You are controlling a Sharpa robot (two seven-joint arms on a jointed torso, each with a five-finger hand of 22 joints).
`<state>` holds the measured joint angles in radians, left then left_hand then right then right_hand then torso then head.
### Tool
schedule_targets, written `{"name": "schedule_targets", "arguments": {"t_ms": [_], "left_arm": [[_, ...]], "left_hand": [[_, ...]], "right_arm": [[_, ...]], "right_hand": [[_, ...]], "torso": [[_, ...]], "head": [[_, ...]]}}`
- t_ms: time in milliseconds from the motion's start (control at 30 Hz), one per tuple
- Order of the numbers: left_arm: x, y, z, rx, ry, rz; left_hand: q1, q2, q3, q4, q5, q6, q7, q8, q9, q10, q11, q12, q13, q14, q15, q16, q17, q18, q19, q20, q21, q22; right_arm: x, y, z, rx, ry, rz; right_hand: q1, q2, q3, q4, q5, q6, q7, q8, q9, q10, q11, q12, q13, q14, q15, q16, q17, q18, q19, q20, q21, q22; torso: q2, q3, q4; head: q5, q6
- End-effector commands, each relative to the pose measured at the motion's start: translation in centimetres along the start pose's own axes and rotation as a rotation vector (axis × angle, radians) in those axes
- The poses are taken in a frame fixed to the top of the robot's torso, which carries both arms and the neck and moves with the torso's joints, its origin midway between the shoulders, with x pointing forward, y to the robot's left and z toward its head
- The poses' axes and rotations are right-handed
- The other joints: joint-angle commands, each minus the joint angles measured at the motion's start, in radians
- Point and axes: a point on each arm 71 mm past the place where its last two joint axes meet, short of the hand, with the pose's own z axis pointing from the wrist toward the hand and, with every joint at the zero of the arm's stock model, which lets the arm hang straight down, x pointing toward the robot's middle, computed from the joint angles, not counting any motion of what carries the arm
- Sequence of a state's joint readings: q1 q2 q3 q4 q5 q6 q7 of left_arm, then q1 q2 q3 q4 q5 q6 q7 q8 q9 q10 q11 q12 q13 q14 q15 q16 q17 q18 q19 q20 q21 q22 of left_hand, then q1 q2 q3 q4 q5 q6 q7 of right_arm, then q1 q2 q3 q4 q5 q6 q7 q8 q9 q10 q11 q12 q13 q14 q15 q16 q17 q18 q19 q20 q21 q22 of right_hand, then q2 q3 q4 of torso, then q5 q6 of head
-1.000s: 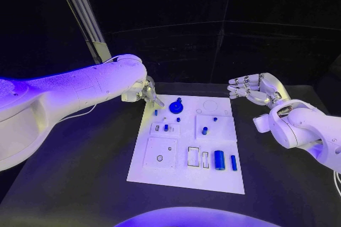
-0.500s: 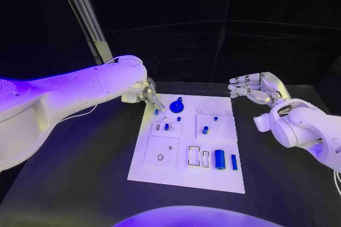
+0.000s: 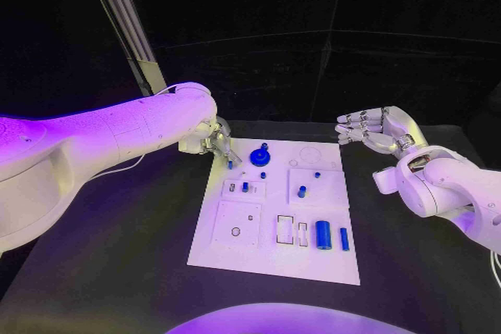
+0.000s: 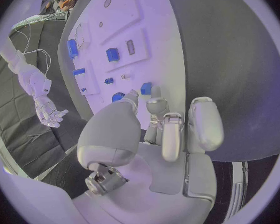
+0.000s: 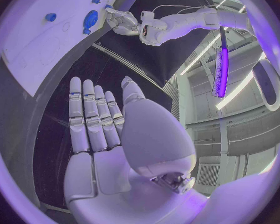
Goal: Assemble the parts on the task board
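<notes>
Left hand (image 3: 216,142) sits at the far left corner of the task board (image 3: 276,258), and I read it as holding nothing; the left wrist view shows a blue piece (image 4: 146,88) near the fingers (image 4: 157,106), a small peg standing on the board just below them. Right hand (image 3: 373,131) hovers off the far right corner of the board, over the table (image 3: 115,254), fingers together and held out nearly straight, holding nothing.

Progress, my judgement: early to middle. A round blue knob (image 3: 259,157) stands in the far part of the board, a few small blue pegs (image 3: 245,187) look seated in the raised middle blocks, but I can't confirm how deep. A blue cylinder (image 3: 323,235) and a thin blue bar (image 3: 344,238) lie near the right edge, beside two open slots (image 3: 284,230). Those seem left to do, plus the peg below my left hand.
</notes>
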<state>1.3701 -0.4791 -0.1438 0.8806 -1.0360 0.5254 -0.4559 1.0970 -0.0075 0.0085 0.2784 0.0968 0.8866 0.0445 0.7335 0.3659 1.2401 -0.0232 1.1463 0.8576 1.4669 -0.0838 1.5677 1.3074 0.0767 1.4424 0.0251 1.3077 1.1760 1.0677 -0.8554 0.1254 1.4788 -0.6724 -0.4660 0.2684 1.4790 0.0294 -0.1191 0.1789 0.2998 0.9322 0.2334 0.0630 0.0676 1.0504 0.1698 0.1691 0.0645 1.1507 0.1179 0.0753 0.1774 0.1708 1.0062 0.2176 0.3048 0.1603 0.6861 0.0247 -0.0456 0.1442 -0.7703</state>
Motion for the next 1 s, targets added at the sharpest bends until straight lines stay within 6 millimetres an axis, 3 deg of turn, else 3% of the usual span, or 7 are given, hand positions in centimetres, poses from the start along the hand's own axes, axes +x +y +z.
{"name": "schedule_targets", "arguments": {"t_ms": [33, 467, 767, 900, 1000], "left_arm": [[0.23, -0.33, -0.02, 0.029, 0.035, 0.005], [0.22, -0.27, 0.02, 0.037, 0.028, -0.025], [0.06, -0.31, 0.01, 0.053, 0.004, -0.061], [0.02, -0.3, 0.0, 0.065, 0.001, -0.084], [0.03, -0.21, -0.03, 0.075, 0.004, -0.1]], "left_hand": [[0.016, 0.003, -0.007, 0.001, -0.004, 0.008, 0.001, 0.004, 0.001, 0.008, -0.001, 0.005, 0.0, 0.104, -0.002, 0.003, 0.263, 0.003, 0.005, -0.001, 0.005, 0.001], [0.05, 0.038, -0.004, -0.003, -0.003, 0.009, 0.0, 0.008, 0.005, 0.01, -0.003, 0.007, 0.001, 0.104, -0.003, 0.003, 0.263, 0.003, 0.005, -0.002, 0.003, 0.0], [0.106, 0.071, 0.019, -0.028, -0.001, 0.007, -0.003, 0.014, 0.014, 0.012, -0.005, 0.008, 0.002, 0.104, -0.005, 0.003, 0.263, 0.004, 0.005, -0.004, 0.001, -0.001], [0.144, 0.092, 0.045, -0.05, 0.002, 0.002, -0.007, 0.019, 0.019, 0.012, -0.009, 0.008, 0.002, 0.104, -0.007, 0.003, 0.263, 0.004, 0.005, -0.005, 0.001, 0.0], [0.202, 0.112, 0.091, -0.09, 0.005, -0.008, -0.011, 0.019, 0.023, 0.01, -0.013, 0.005, 0.0, 0.104, -0.01, 0.003, 0.263, 0.004, 0.005, -0.008, 0.0, 0.0]], "right_arm": [[0.07, 0.21, 0.09, -0.013, 0.007, 0.001], [-0.04, 0.0, 0.22, -0.01, 0.004, -0.002], [-0.27, -0.29, 0.32, -0.004, -0.003, -0.006], [-0.3, -0.33, 0.34, -0.003, -0.004, -0.007], [-0.34, -0.38, 0.34, -0.001, -0.005, -0.008]], "right_hand": [[-0.003, 0.009, -0.003, -0.005, -0.006, -0.009, 0.0, -0.001, -0.001, -0.007, -0.001, 0.005, -0.001, -0.005, 0.001, -0.005, -0.001, 0.009, 0.005, 0.002, -0.006, -0.002], [-0.003, 0.009, -0.003, -0.005, -0.006, -0.009, 0.0, -0.001, -0.001, -0.007, -0.001, 0.005, -0.001, -0.005, 0.001, -0.005, -0.001, 0.009, 0.005, 0.002, -0.006, -0.002], [-0.003, 0.009, -0.003, -0.005, -0.006, -0.009, 0.0, -0.001, -0.001, -0.007, -0.001, 0.005, -0.001, -0.005, 0.001, -0.005, -0.001, 0.009, 0.005, 0.002, -0.006, -0.002], [-0.003, 0.009, -0.003, -0.005, -0.006, -0.009, 0.0, -0.001, -0.001, -0.007, -0.001, 0.005, -0.001, -0.005, 0.001, -0.005, -0.001, 0.009, 0.005, 0.002, -0.006, -0.002], [-0.003, 0.009, -0.003, -0.005, -0.006, -0.009, 0.0, -0.001, -0.001, -0.007, -0.001, 0.005, -0.001, -0.005, 0.001, -0.005, -0.001, 0.009, 0.005, 0.002, -0.006, -0.002]], "torso": [[0.001, -0.0001, -0.0005], [0.0, -0.0004, -0.0003], [0.001, 0.0, 0.0], [0.001, 0.0002, -0.001], [0.001, -0.0001, -0.0012]], "head": [[0.0, 0.0], [-0.001, 0.0], [0.0, 0.0], [0.001, -0.001], [0.001, -0.001]]}}
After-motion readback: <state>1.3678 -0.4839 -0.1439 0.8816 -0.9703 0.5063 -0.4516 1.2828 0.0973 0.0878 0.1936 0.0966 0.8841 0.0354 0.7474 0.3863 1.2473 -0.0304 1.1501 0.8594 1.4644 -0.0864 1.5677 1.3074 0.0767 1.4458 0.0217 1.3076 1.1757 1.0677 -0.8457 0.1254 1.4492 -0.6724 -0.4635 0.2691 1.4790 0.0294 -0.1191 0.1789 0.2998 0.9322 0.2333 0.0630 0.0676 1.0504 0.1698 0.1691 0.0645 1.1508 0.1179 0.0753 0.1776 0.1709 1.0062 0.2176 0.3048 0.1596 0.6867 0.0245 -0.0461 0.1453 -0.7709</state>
